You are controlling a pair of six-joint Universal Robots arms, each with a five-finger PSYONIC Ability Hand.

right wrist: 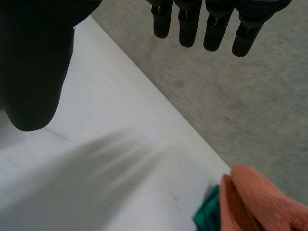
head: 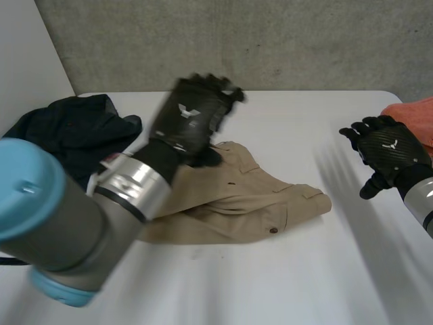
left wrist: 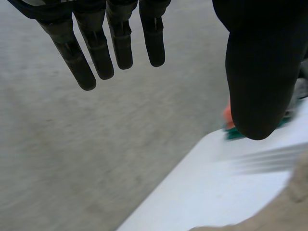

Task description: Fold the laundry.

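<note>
Head view: a white counter (head: 284,284) against a grey concrete wall (head: 270,40) carries tan trousers (head: 250,210) at its middle, a dark garment (head: 74,132) at the left and an orange cloth (head: 413,112) at the right edge (green cloth (right wrist: 208,219) beside it). The left hand (head: 193,118) hangs over the trousers' far edge, fingers (left wrist: 120,48) straight and empty; the right hand (head: 389,152), likewise spread, is near the orange cloth.

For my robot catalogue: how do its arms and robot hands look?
The left robot hand and right robot hand are black, with a white mark on the back. The left arm is a grey tube with a light-blue cap and silver wrist ring.
</note>
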